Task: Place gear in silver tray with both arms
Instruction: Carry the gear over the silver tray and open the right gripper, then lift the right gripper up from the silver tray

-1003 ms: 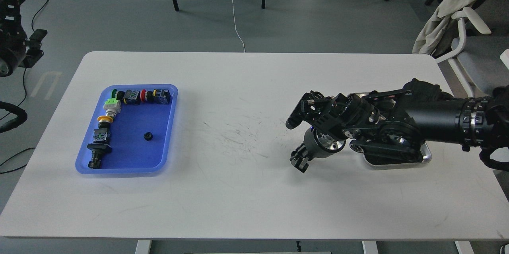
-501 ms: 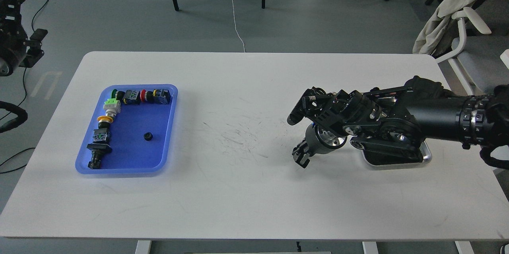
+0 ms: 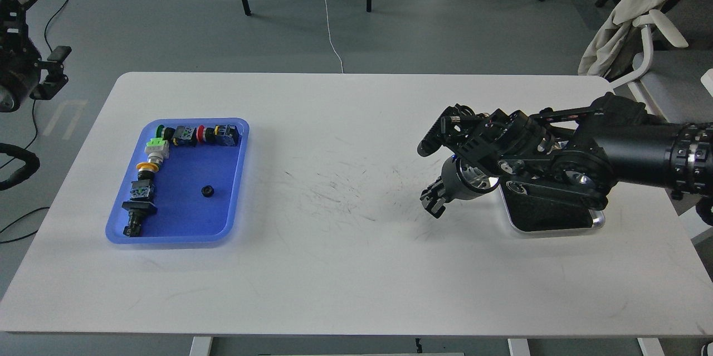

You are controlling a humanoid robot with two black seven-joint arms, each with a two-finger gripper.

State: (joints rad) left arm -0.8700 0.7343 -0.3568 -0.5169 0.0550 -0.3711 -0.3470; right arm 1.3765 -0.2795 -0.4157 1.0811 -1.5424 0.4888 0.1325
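While the right arm [image 3: 624, 150] reaches in from the right edge above the white worktop [image 3: 345, 122], its gripper [image 3: 435, 200] hangs just left of the silver tray [image 3: 597, 221], pointing down at the scuffed bare surface; the jaws are seen small and dark, so I cannot tell how far apart they stand or whether they hold anything. The arm covers most of the tray. Well apart on the left, a blue tray [image 3: 184, 236] holds a small black gear [image 3: 208, 191] and a row of push-button switches [image 3: 149, 169]. The left arm [image 3: 22, 66] sits off the worktop at the left edge, its jaws wide open and empty.
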